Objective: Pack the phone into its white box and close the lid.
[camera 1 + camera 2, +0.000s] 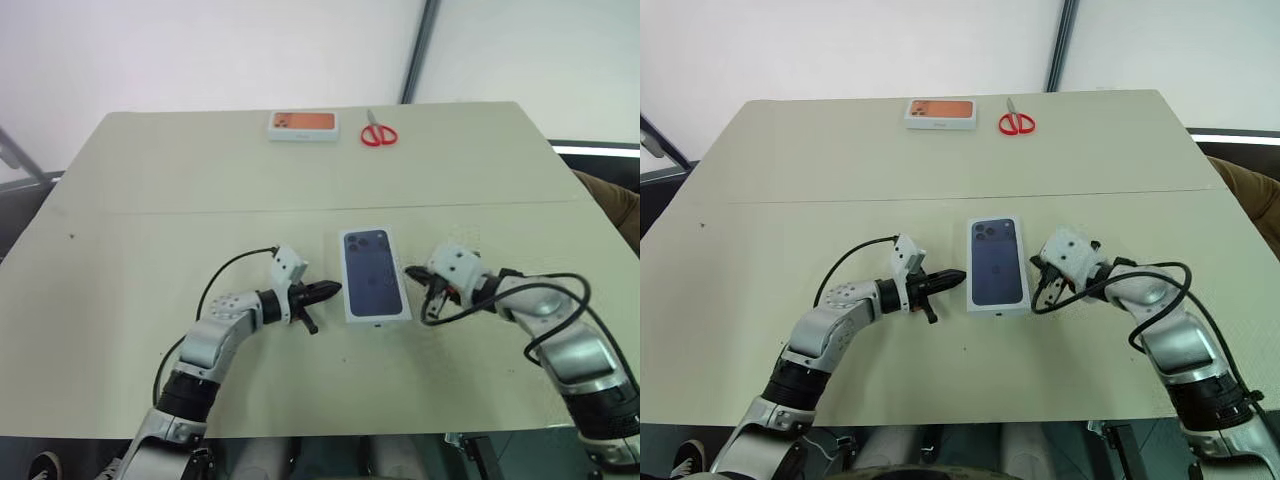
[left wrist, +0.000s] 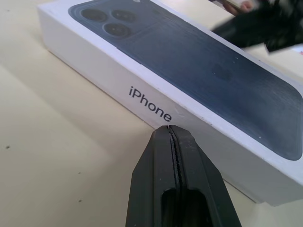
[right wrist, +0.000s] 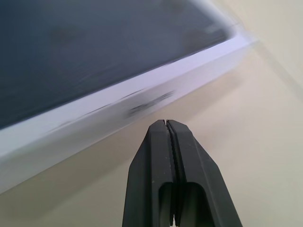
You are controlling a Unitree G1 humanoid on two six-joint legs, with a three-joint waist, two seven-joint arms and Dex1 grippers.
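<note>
A closed white box lies flat in the middle of the table. Its lid is on and bears a print of a dark navy phone with a camera cluster at the far corner. The side wall reads "iPhone". The lid hides the box tray, and the phone itself is hidden. My left gripper is shut and empty, its tip right at the box's left long side; I cannot tell whether it touches. My right gripper is also shut and empty, a little off the right long side.
An orange-topped white box and red-handled scissors lie near the table's far edge. Something brown shows beyond the right table edge. Bare tabletop surrounds the closed box.
</note>
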